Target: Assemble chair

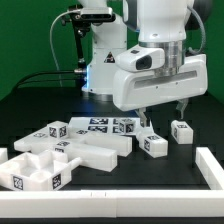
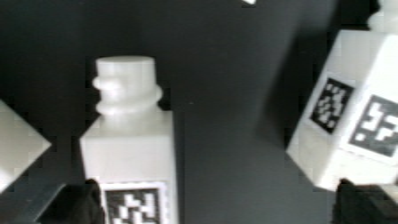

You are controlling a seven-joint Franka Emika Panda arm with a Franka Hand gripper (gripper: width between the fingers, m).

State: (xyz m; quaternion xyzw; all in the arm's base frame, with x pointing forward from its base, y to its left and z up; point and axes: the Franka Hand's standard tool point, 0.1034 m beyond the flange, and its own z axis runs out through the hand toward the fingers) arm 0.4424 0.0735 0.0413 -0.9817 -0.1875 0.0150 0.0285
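- White plastic lay all over the black worktop, and the chair was nowhere near built, with every piece loose.
- The big pile of slabs and bars sat toward the exterior view's left. One small block and another small block lay apart from it, toward the right.
- The end effector hung just above those two, jaws spread most of the way, with nothing in them.
- Through the wrist view, a pegged block ran lengthwise under the end effector, with a knobbed peg at one end and a square tag at the other.
- It sat well off centre, close to one of the dark fingers.
- A neighbour block, tagged on its face, lay close to the opposite finger.
- Which small block in the exterior view was the pegged one, I could not tell.
- My read was that the step in hand was picking up the pegged block.
- To do that well:
  - Shift sideways first, so the block's body sits midway between the jaws and the neighbour falls outside them.
  - Keep the jaws square to the long flat sides.
  - Take the wide body, not the thin knob, which looked likely to slip or twist.
  - Come straight down, stop short of the worktop, and close gently.
- The risk was that, with both blocks inside the span, closing there could drag or pinch the neighbour too.
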